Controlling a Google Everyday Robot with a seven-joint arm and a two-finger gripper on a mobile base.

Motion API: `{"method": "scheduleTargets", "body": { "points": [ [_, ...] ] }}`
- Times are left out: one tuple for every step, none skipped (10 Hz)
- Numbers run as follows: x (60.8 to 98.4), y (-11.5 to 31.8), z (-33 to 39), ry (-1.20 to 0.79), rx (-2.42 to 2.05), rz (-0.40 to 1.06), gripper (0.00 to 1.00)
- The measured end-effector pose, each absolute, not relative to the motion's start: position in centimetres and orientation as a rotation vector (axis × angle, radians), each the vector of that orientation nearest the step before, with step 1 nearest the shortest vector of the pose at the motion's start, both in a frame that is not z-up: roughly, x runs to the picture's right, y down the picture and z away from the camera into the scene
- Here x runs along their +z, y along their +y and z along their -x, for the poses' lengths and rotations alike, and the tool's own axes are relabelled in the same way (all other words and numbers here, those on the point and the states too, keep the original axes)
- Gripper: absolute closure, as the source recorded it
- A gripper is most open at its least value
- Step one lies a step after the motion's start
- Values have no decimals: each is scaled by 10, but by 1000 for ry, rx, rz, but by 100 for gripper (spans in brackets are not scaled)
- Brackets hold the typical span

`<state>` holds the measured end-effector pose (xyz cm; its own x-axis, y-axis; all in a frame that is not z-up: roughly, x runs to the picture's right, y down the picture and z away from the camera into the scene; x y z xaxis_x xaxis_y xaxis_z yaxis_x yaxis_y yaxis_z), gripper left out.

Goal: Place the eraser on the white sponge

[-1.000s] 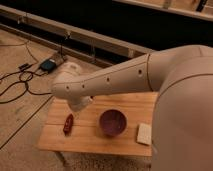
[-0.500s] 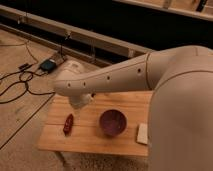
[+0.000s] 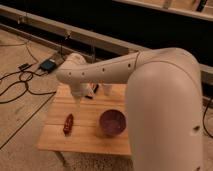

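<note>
The eraser, seemingly the dark block on the tabletop's far half, sits beside the gripper, state unclear; the arm has swung over, hiding the white sponge.

Low wooden table, light slatted top, standing on the floor. 2 things clearly lie on it. 1 purple bowl, upright, is roughly mid-table. 1 slim dark-red elongated object lies flat well left of the bowl, near the table's left edge, apart from it. The tabletop right of the bowl is hidden behind the robot arm. The gripper sits above the table's far half, behind and left of the bowl.
</note>
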<state>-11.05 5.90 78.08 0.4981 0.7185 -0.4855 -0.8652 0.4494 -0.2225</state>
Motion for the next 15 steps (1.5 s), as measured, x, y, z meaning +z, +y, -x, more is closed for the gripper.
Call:
{"method": "scheduleTargets", "body": {
  "points": [
    [792,54,115,344,1018,487,35],
    [805,48,120,342,1033,497,35],
    [820,41,122,340,1057,509,35],
    [831,36,122,341,1077,518,35],
    [846,31,123,341,1109,532,35],
    [855,28,123,340,1128,537,35],
    [870,21,123,339,1165,542,35],
    [881,18,123,342,1189,543,35],
    [891,15,122,348,1220,543,35],
    [903,14,121,359,1261,540,35],
    [911,13,120,370,1286,536,35],
    [920,14,119,388,1315,528,35],
    [927,14,116,409,1344,517,35],
    [933,13,114,431,1374,506,35],
    [938,13,112,450,1405,496,35]
  ]
}}
